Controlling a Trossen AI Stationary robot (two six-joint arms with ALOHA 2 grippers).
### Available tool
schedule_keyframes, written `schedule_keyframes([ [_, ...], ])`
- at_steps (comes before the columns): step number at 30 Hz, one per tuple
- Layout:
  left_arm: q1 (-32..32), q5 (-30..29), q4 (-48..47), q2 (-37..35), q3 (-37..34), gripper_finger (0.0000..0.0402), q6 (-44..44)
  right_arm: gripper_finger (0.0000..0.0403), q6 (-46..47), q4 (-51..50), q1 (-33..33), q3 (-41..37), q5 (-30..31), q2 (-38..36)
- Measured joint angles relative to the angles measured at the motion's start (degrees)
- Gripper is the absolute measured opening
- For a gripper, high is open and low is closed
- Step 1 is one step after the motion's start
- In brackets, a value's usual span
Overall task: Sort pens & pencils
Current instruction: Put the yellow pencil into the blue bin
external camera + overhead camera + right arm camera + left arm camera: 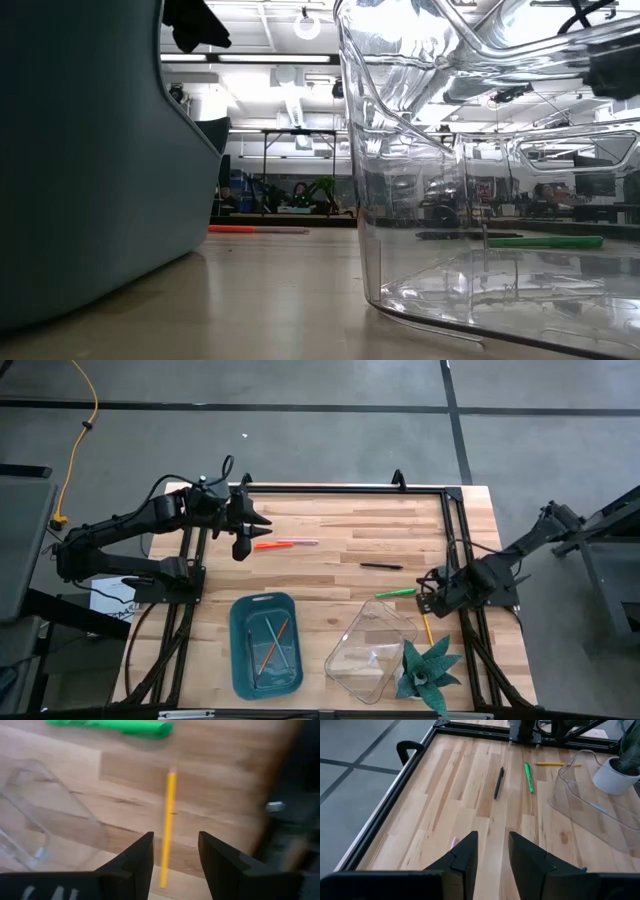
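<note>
Glossy clear plastic bin (480, 200), slim yellow pencil (167, 825) beside

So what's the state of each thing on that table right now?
Blue bin: upright, pencils lying inside.
Clear bin: upright, looks empty.
Red-orange pen: flat on the table, by the left gripper, jaws open.
Black pen: flat, untouched.
Green pen: flat, near the clear bin.
Yellow pencil: flat, under the right gripper, jaws open, not gripped.
Plant: upright.
</note>
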Motion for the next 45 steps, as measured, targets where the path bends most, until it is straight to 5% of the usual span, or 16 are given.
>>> schedule_keyframes([
  [4, 0.0, 0.0, -0.3, 0.0, 0.0, 0.0097, -0.3, 0.0144, 1.6, 10.7, 0.0, -5.7, 0.0, 0.1],
  [14, 0.0, 0.2, -2.9, 0.0, 0.0, 0.0097, -1.6, 0.0144, 5.7, 17.2, -0.2, -12.1, -0.5, 0.1],
  [29, 0.0, 0.0, -2.9, 0.0, 0.0, 0.0097, -1.5, 0.0143, 7.8, 17.9, -0.2, -14.7, -1.6, 0.3],
  [45, 0.0, 0.0, -3.0, 0.0, 0.0, 0.0097, -1.4, 0.0122, -6.6, 19.8, -12.0, -14.7, -4.5, 2.7],
])
